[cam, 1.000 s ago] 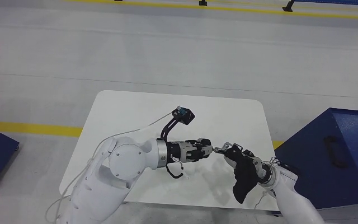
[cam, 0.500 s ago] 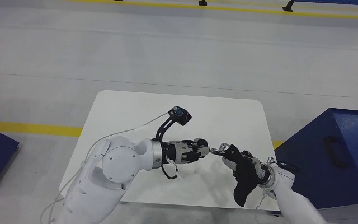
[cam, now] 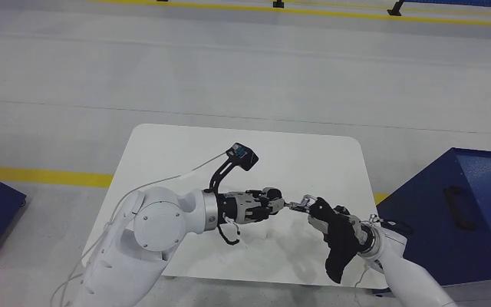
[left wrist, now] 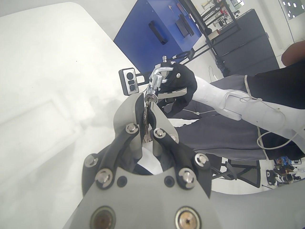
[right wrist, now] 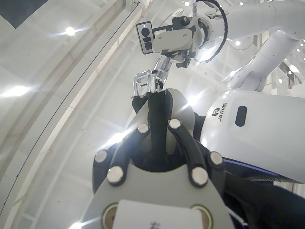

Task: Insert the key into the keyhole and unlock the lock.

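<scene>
Left pincer (left wrist: 149, 103) closed on the key (left wrist: 145, 117), its blade pointing straight ahead past the fingertips. Directly ahead, meeting the blade's end, is the chrome lock (left wrist: 155, 80). The right pincer (right wrist: 153, 97) is clamped on the lock's far part. The lock's cylinder runs in line with the key's long axis, and both are held above the surface (cam: 176, 153). How deep the blade sits cannot be told. The coming move is judged to be a twist about this shared axis.

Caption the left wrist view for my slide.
Left pincer holds the key at the lock held by the right pincer.
</scene>
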Controlling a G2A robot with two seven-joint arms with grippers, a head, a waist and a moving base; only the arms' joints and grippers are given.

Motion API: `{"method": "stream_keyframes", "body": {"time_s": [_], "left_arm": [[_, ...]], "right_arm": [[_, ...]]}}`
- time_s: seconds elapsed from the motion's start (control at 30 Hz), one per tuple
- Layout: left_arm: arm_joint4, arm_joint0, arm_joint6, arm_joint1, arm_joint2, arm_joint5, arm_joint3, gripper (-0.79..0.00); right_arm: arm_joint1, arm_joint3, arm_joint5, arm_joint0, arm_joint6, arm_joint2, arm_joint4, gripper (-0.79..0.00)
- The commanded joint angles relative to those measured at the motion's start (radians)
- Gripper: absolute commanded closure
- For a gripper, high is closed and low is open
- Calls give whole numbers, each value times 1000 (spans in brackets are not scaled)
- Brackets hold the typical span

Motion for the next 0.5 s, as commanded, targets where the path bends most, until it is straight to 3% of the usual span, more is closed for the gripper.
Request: {"method": "stream_keyframes", "body": {"time_s": [0.0, 0.47], "left_arm": [[6, 0, 3, 1, 0, -4, 0, 0], [34, -5, -43, 15, 14, -104, -13, 0]], "right_arm": [[5, -4, 5, 3, -5, -12, 17, 0], [63, -57, 57, 30, -56, -118, 197, 0]]}}
